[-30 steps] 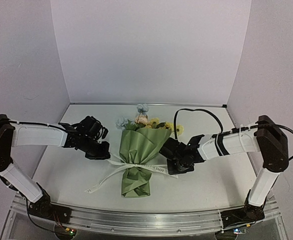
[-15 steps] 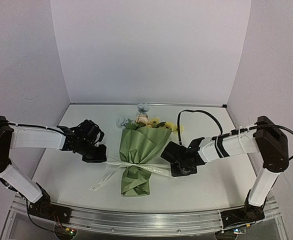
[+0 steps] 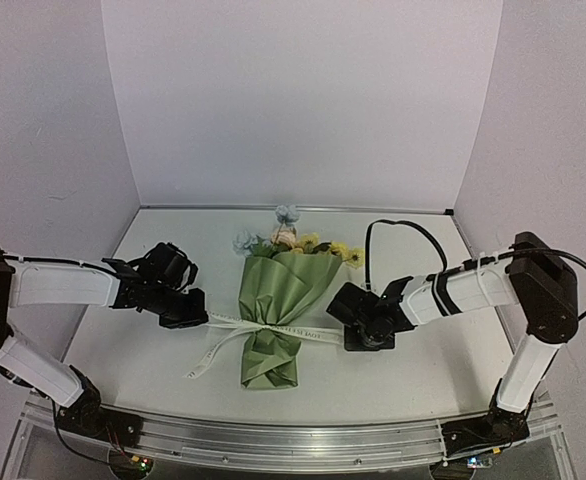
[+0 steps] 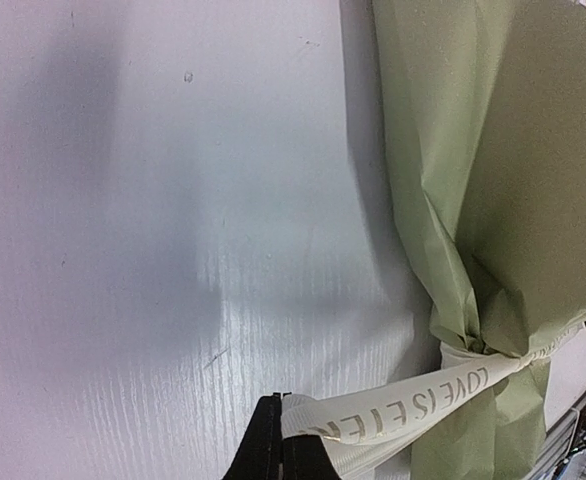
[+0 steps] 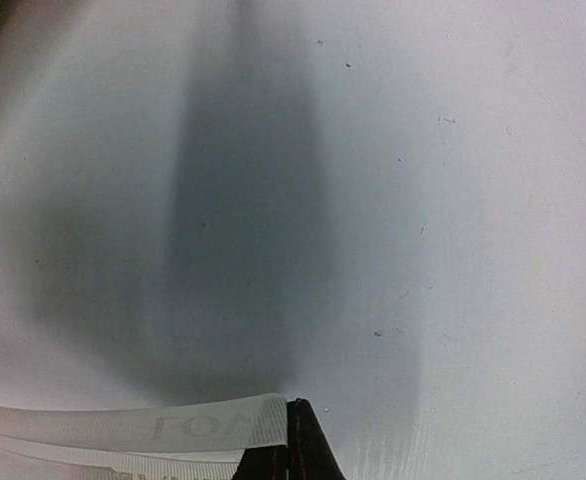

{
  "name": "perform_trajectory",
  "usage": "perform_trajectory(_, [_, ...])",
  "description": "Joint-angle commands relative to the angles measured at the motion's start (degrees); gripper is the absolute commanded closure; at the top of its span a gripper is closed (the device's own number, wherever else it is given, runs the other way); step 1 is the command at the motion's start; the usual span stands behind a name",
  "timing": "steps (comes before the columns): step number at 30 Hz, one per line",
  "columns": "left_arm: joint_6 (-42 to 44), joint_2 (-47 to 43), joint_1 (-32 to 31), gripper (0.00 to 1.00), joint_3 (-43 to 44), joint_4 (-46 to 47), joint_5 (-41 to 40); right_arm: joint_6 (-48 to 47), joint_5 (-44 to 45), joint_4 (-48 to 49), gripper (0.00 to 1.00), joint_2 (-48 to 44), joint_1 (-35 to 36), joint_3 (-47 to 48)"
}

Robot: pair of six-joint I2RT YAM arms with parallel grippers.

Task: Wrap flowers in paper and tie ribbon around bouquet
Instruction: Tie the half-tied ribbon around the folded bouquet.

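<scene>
The bouquet (image 3: 278,300) lies mid-table, a cone of olive-green paper (image 4: 493,180) with blue, yellow and pink flowers (image 3: 291,238) above its far rim. The cream ribbon (image 3: 235,323) circles its narrow waist and stretches out to both sides. My left gripper (image 3: 201,318) is shut on the ribbon (image 4: 403,410) left of the bouquet, lettering visible along the strand. My right gripper (image 3: 351,335) is shut on the ribbon (image 5: 153,430) on the right side. A loose ribbon tail (image 3: 205,360) trails toward the near edge. In the wrist views only the fingertips (image 4: 273,450) (image 5: 298,445) show.
A black cable (image 3: 398,228) loops above the right arm near the back. White walls close the table at the back and both sides. A metal rail (image 3: 293,440) runs along the near edge.
Both grippers have drawn apart, the left going left and the right going right, pulling the ribbon tighter across the bouquet's waist. The bouquet stays in place.
</scene>
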Motion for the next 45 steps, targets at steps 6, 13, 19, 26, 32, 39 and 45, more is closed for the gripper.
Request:
perform_trajectory(6, [-3.53, -5.32, 4.65, 1.00, -3.48, -6.69, -9.11, 2.81, 6.27, -12.00, 1.00, -4.81, -5.28, -3.13])
perform_trajectory(13, [-4.88, -8.85, 5.97, 1.00, -4.37, -6.71, -9.05, 2.85, 6.48, -13.55, 1.00, -8.66, -7.55, -4.21])
perform_trajectory(19, [-4.96, -7.82, 6.12, 1.00, -5.85, -5.03, -7.49, 2.37, 5.89, -13.56, 1.00, -8.23, -7.92, -4.22])
perform_trajectory(26, [-4.33, -4.45, 6.12, 1.00, -8.43, -1.46, -4.86, 2.88, 4.13, -12.01, 1.00, -6.09, -7.92, -5.24])
perform_trajectory(32, [-1.90, -4.95, 5.94, 1.00, -6.98, 2.42, 2.12, -0.95, -1.15, -6.41, 0.94, -9.63, -7.26, -5.57])
perform_trajectory(39, [1.58, -6.86, 5.70, 0.91, -3.25, 3.57, 8.03, -7.36, -11.28, -0.99, 0.55, -14.60, -5.84, -3.82])
perform_trajectory(45, [2.22, -10.97, 4.63, 0.64, -3.34, 4.89, 11.04, -9.67, -17.89, 0.21, 0.41, -17.43, -4.31, -2.40])
